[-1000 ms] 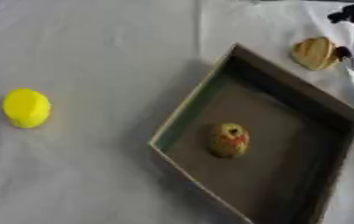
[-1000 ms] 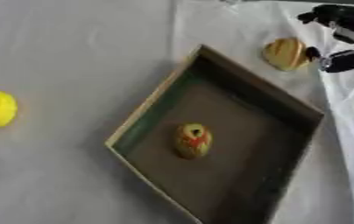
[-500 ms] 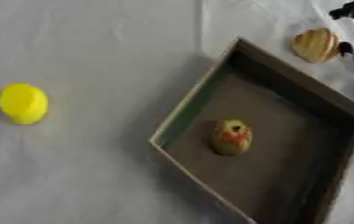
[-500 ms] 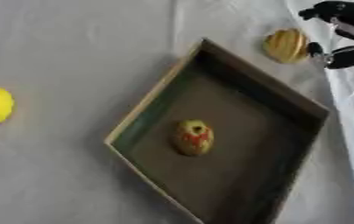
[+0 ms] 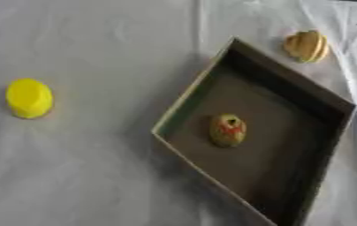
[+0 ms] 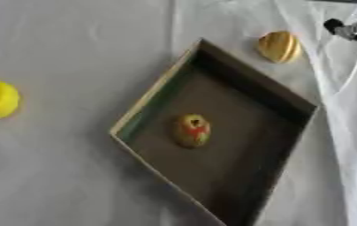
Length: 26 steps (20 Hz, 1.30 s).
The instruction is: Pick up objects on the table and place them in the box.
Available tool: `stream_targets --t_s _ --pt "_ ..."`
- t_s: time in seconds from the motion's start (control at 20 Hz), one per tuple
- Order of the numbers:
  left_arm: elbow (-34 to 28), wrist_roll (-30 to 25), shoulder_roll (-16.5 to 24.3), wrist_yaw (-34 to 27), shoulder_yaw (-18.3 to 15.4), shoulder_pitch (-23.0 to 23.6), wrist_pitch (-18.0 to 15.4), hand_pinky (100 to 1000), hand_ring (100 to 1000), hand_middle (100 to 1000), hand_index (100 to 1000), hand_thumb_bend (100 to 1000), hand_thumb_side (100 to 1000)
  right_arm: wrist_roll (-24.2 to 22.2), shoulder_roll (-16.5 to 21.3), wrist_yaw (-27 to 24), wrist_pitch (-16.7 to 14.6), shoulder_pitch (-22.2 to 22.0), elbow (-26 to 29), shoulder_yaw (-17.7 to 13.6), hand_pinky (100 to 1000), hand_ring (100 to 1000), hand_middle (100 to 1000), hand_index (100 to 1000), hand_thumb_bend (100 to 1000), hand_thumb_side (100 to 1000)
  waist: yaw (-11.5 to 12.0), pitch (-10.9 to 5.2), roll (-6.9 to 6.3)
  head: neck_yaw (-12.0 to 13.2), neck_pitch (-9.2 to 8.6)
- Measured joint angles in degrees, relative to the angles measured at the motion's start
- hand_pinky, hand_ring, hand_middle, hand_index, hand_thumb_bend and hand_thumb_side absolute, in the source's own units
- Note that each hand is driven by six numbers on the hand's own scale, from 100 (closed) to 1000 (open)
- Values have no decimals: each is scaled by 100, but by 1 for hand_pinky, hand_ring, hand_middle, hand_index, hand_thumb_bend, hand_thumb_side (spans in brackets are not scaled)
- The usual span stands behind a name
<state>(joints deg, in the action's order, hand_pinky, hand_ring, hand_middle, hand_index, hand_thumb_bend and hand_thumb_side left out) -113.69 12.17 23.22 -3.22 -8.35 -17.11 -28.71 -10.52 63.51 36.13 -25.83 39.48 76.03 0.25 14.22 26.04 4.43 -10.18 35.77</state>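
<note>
White-clothed desk (image 5: 96, 176). Right robot hand (image 6: 351, 28) had pulled back to upper-right edge, grip state can't tell; tan obj (image 6: 277, 46) left outside box (image 6: 236, 95), 1 obj inside, yellow obj (image 5: 29, 98) pending.

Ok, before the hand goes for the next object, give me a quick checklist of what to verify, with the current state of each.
1. Box upright, open side up: ok.
2. Room in the box: ok, only one olive-coloured object with a red mark lies inside.
3. Tan ridged object free on the cloth, outside the box's far corner: ok.
4. Yellow round object free on the cloth, left of the box: ok.
5. Right hand ready: cannot tell, only a part shows at the upper right edge.
6. Left hand in view: not ok.
</note>
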Motion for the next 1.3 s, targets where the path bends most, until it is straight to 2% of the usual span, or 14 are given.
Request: stream_targets --t_s 0.05,0.4,0.7,0.8,1.3 --pt "0 0 1 -1 0 -1 0 820 815 775 849 100 616 -74 0 -11 -42 25 20 24 978 1000 879 1000 234 184 11 -2 4 -5 0" --pt "0 -14 1 -22 2 -57 11 819 813 774 849 100 617 -479 -88 62 -298 163 23 193 982 1000 886 1000 232 307 120 17 22 -65 -11" --pt "0 -27 1 -37 2 -110 21 818 810 770 847 100 618 -647 -272 322 -436 237 -55 279 983 1000 891 1000 281 345 163 89 36 -109 -22" --pt "0 -27 0 -39 2 -111 21 818 809 769 847 100 618 -683 -306 413 -472 237 -93 301 984 1000 890 999 262 375 166 118 42 -110 -38" --pt "0 -30 -10 -48 2 -163 24 818 807 768 847 100 620 -731 -459 622 -529 240 -304 305 984 1000 886 999 198 401 225 226 55 -160 -124"
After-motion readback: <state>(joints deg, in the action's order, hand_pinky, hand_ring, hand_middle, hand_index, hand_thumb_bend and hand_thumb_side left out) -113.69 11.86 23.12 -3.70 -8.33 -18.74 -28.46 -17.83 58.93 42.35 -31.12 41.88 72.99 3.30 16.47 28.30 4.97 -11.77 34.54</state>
